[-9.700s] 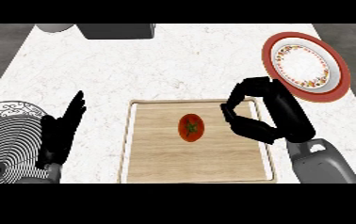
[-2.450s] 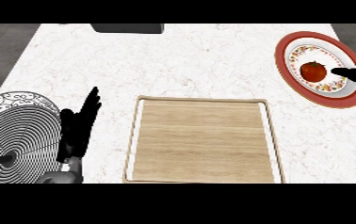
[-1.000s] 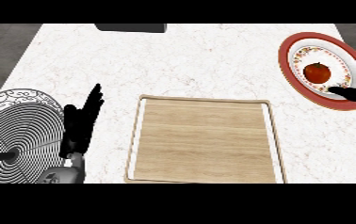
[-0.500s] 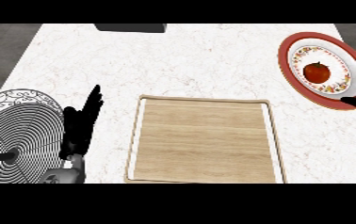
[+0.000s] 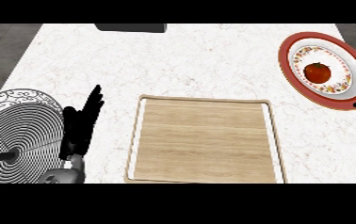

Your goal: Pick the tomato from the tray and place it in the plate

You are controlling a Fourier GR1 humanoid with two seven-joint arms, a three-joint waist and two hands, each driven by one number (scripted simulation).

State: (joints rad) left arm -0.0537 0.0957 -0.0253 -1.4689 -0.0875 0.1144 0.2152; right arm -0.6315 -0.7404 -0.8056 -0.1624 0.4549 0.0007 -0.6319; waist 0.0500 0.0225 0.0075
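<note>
Tomato (image 5: 318, 72) lying mid-plate, well off to the right of the left hand (image 5: 80, 124) fingers, beyond the wooden tray (image 5: 206, 143). Probably light, smooth-skinned, soft enough to bruise; best cupped round its widest girth. Plate (image 5: 292, 53) glossy, red-rimmed, patterned inside. Tray flat, pale-grained, bare, just beside the fingers. Left fingers straight and relaxed, holding nothing. Right hand (image 5: 354, 105) a mere dark sliver at the edge; state impossible to tell.
</note>
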